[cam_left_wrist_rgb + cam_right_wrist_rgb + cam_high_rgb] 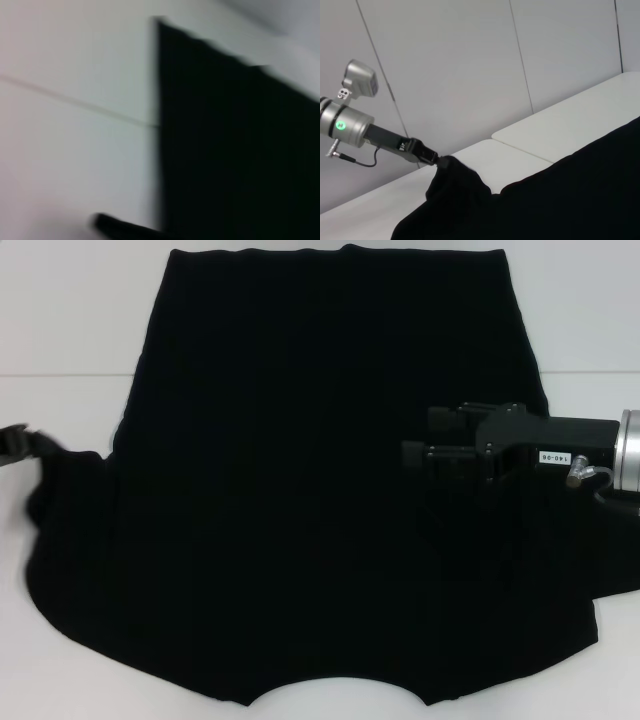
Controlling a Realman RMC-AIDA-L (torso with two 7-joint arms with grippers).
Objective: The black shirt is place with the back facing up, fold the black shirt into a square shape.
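Head view: the shirt (320, 500) lies spread on the white bench (70, 330), plain black side up, no lettering visible. Hem toward the far edge, neck notch at the near edge, sleeves out to either side near the bottom of the picture. A thin seam in the bench runs across behind the shirt's upper part.
Right hand (425, 440) comes in from the right, over the shirt's right side, fingers pointing toward the middle. Two dark fingers lie one beside the other with a wide gap — they are released; cannot tell whether they touch the cloth.
Left hand (35, 443) shows only at the left edge, at the shirt's left sleeve; its tip meets the cloth there, and the sleeve looks bunched against it.

Left wrist view: blurred. A straight edge of the shirt (235, 150) against the bench (75, 150), bench seam crossing behind it. A dark strip at the lower edge of the picture — cannot tell what it is. This arm's own fingers not seen.

Right wrist view: the shirt (560, 200) fills the near part. Far across it, the left hand (434, 160) is clenched on a pinch of the sleeve, cloth lifted off the bench (560, 125) into a small peak under it.
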